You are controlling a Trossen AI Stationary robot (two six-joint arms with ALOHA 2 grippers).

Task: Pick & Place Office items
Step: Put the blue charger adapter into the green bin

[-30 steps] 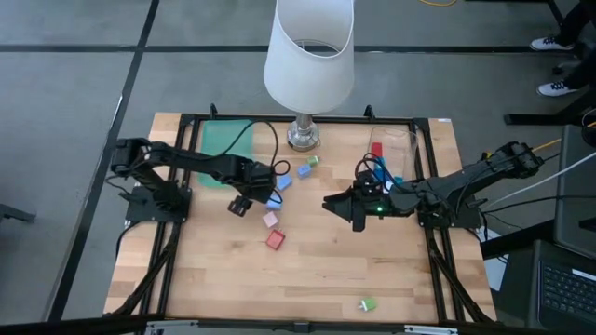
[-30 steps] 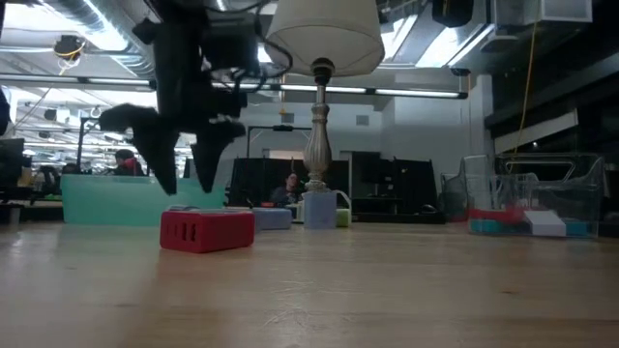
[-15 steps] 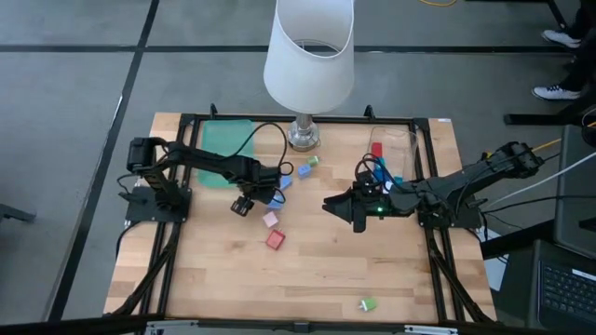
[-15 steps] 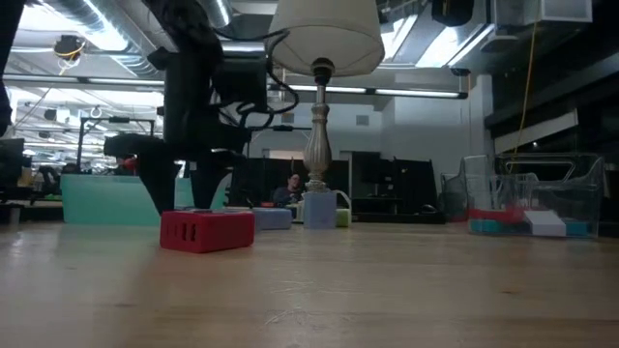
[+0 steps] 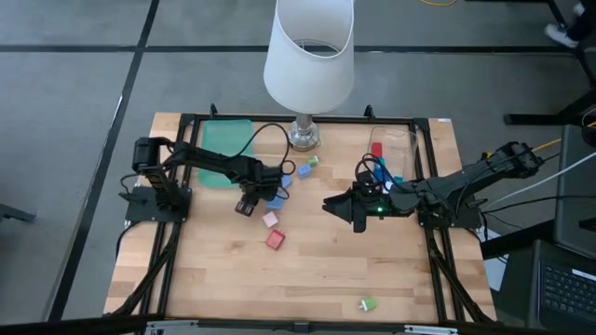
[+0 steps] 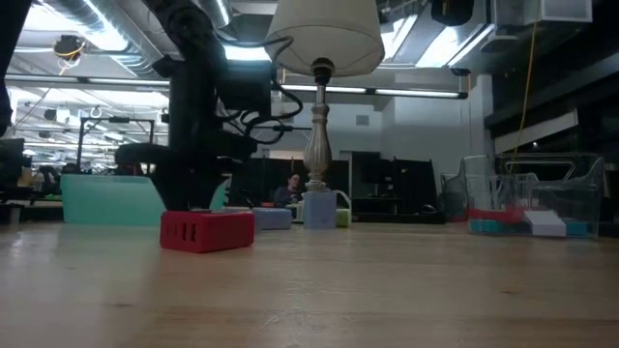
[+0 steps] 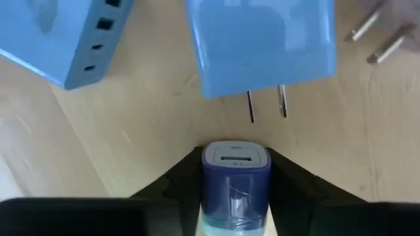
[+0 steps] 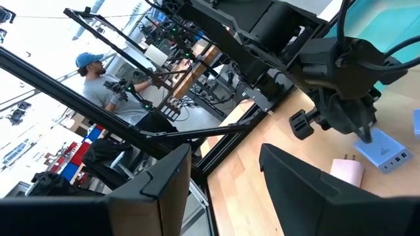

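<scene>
My left gripper (image 5: 247,207) is low over the table's middle left, shut on a small dark-blue block (image 7: 235,180). Just beyond it lie a light-blue pronged block (image 7: 262,46) and a light-blue block with ports (image 7: 65,39). A pink block (image 5: 270,220) and a red block (image 5: 276,239) lie flat on the wood toward the near edge; the red block (image 6: 207,231) hides the left fingertips in the low view. My right gripper (image 5: 331,203) hovers open at the table's middle, holding nothing. My left gripper pinches the dark-blue block between its two fingers (image 7: 177,190), one on each of its side faces (image 7: 209,187). The fingers point steeply down at the table. Whether the block still rests on the wood cannot be seen.
A white lamp (image 5: 305,46) stands on its base (image 5: 303,138) at the far edge. The flat green tray (image 5: 226,138) lies far left. The clear bin (image 5: 396,154), far right, holds red and blue pieces. A green block (image 5: 368,304) lies near the near edge.
My left gripper has moved slightly toward the table's right and come down from above the table to the blue pieces. The right arm and the loose blocks have kept still.
</scene>
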